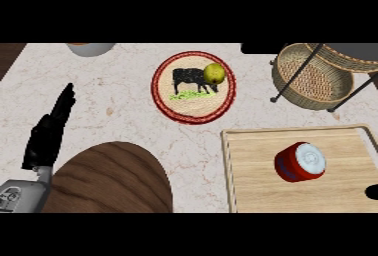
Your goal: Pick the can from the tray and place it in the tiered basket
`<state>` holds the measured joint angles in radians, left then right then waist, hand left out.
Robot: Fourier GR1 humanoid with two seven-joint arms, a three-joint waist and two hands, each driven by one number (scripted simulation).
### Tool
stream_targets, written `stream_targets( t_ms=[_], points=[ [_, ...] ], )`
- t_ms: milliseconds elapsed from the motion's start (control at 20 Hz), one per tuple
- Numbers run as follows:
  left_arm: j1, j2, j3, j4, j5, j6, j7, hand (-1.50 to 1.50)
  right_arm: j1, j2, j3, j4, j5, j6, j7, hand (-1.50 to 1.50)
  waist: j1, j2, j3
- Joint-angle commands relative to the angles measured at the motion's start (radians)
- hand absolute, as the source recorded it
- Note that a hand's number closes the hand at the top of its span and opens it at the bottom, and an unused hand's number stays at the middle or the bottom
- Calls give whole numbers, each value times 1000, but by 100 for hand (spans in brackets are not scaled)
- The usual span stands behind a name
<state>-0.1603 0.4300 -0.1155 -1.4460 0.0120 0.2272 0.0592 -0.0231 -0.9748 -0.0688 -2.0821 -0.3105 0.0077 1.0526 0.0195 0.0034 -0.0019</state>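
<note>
A red can (300,162) with a white lid lies on the wooden tray (251,185) at the lower right. The wicker tiered basket (310,77) on black legs stands at the upper right, beyond the tray. My left hand (50,131) rests at the left edge, open, fingers straight and pointing up, far from the can. A small black shape (372,192) at the right edge, just right of the can, may be part of my right hand; too little shows to tell its fingers.
A round plate (193,87) with a red rim and a cow picture sits at top centre, a yellow-green fruit (214,73) on it. A white bowl (91,48) shows at the top left. A dark wooden round board (111,180) lies at the lower left.
</note>
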Motion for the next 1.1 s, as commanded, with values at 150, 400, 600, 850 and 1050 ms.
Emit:
stream_targets(
  t_ms=[150, 400, 600, 850, 1050],
  points=[
    [8, -33, -5, -16, -29, 9, -3, 0, -196, 26, 173, 76, -7, -7, 240, -150, 8, 0, 0],
    [20, -22, 24, -15, -14, -16, -3, 0, -228, 32, 264, 96, 18, 7, 283, -150, 1, -3, 0],
    [29, -30, 22, -27, -27, -22, -2, 0, -280, 71, 325, 126, 41, -8, 318, -150, 1, -3, 0],
    [5, -26, 44, -24, -45, -25, 23, 0, -213, 96, 362, 92, 111, -21, 280, -150, -16, -5, 1],
    [-16, -38, 52, 3, -46, -38, 24, 0, -234, 66, 389, 70, 138, 12, 306, -150, -17, -4, 1]
  ],
)
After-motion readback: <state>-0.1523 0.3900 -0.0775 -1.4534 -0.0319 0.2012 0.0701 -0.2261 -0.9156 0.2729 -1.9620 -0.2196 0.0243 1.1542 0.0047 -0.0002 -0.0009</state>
